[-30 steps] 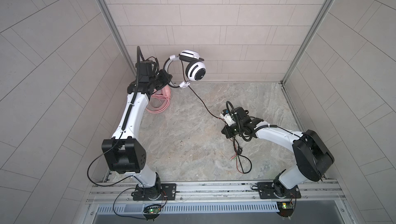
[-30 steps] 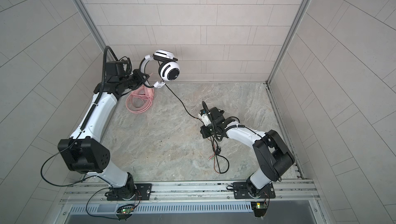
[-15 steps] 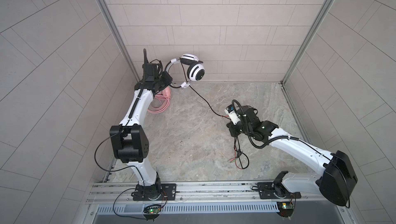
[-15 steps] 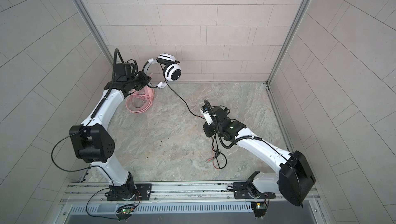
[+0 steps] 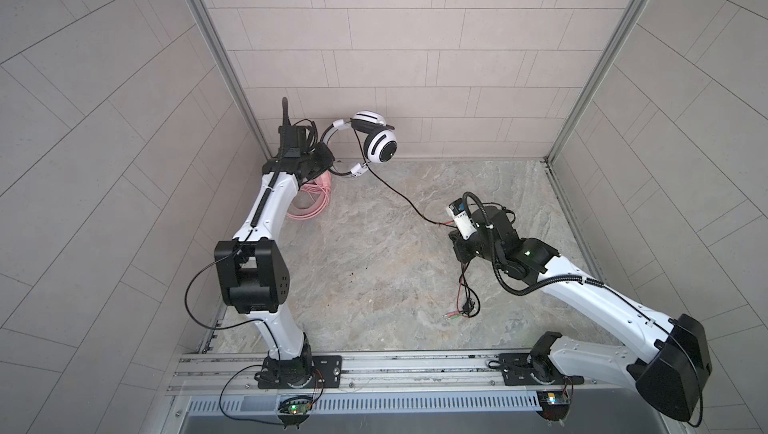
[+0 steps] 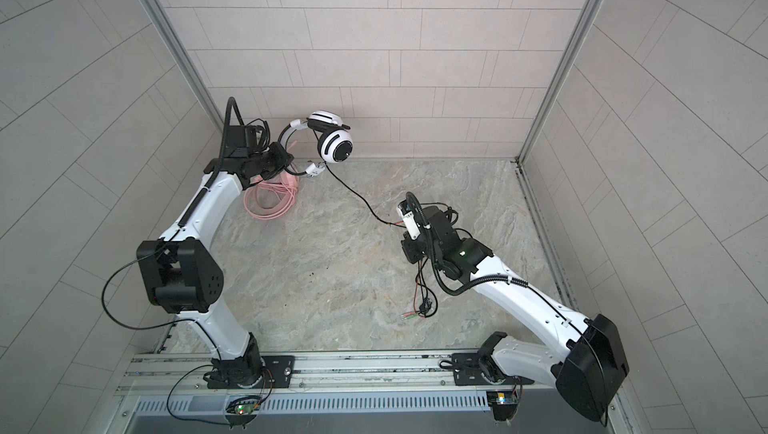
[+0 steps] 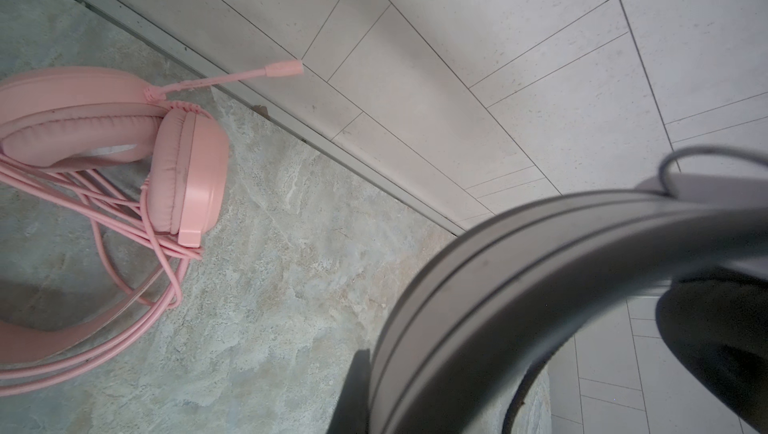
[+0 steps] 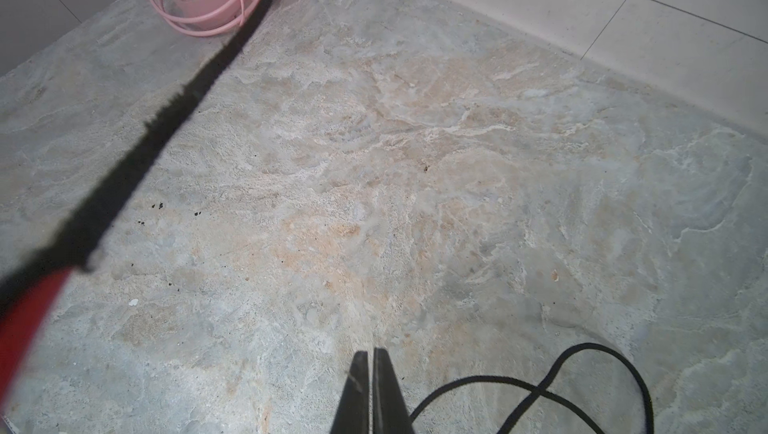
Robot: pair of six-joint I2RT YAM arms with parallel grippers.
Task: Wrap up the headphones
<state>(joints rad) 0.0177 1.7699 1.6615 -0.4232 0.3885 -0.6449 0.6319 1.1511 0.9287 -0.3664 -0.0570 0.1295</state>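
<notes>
- My left gripper (image 5: 322, 159) was clamped on the band of the white-and-black headset (image 5: 380, 147). It hung clear of the table (image 5: 374, 278) near the back wall, cups pointing right.
- My right gripper (image 8: 371, 371) was pressed together. The black cable (image 5: 399, 199) slanted towards it.
- The pink headset (image 7: 183, 170) lay in the back-left corner.
- My left arm (image 5: 270, 203) reached up and my right arm (image 5: 590, 299) stretched low.

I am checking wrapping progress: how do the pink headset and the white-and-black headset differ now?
The pink headset lies on the table; the white-and-black headset hangs in the left pincer. The pink cable is looped around its headset; the black cable trails unwound across the table. Both are wired over-ear sets.
</notes>
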